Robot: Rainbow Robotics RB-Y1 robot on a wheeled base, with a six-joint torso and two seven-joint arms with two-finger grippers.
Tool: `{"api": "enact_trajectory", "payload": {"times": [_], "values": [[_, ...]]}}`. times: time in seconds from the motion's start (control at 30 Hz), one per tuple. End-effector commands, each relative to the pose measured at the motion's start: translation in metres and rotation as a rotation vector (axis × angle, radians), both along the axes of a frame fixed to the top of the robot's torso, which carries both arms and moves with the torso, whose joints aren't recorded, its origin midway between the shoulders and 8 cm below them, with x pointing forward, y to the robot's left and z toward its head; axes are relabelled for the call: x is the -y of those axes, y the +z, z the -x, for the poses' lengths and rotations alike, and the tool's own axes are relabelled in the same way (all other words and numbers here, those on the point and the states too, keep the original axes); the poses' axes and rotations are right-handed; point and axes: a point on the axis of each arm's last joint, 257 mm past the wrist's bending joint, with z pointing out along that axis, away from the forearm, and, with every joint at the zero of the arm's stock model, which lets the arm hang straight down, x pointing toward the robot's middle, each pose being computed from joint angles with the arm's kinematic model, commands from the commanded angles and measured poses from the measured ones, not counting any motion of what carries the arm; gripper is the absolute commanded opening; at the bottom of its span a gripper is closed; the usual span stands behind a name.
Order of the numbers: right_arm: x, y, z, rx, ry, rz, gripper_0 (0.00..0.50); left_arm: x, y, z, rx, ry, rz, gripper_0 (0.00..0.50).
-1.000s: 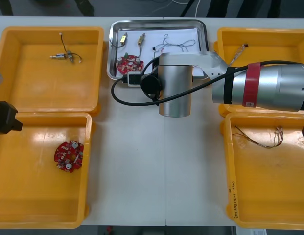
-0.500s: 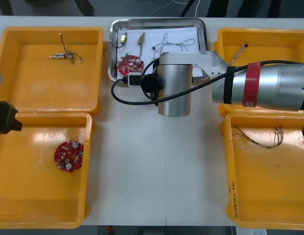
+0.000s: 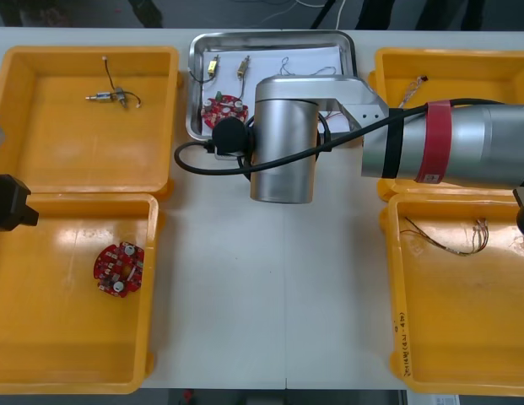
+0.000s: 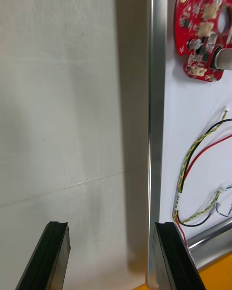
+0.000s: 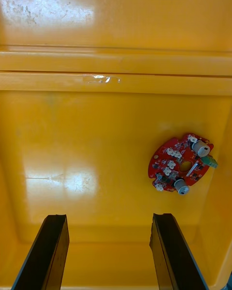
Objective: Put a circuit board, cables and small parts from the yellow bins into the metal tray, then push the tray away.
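**Loaded tray already pushed from its near rim**

The tray (image 3: pixel 270 35) already holds a circuit board (image 3: pixel 221 107), cables (image 3: pixel 305 72) and small metal parts (image 3: pixel 213 67), and the push is judged to be over. The right end effector (image 4: pixel 111 227) is rising and moving off above the tray's near rim with its fingers apart. One finger is above the rim and the other is over bare bench (image 3: pixel 270 278) just on the near side of it. Contact with that rim should now be avoided, so that the tray is not turned toward either side. A slow, straight withdrawal is advised, lest the contents be slid about. The left end effector (image 5: pixel 110 222) is parked well to the left of the tray, fingers apart.
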Motion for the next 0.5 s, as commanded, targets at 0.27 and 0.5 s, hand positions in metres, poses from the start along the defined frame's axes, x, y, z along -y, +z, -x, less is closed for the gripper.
{"api": "enact_trajectory", "payload": {"times": [0.27, 0.5], "values": [[-0.015, 0.043, 0.064, -0.054, -0.040, -0.110, 0.500, -0.009, 0.010, 0.003, 0.021, -0.046, -0.052, 0.500], [0.018, 0.052, 0.102, -0.120, -0.155, -0.178, 0.500, -0.009, 0.010, 0.003, 0.021, -0.046, -0.052, 0.500]]}}
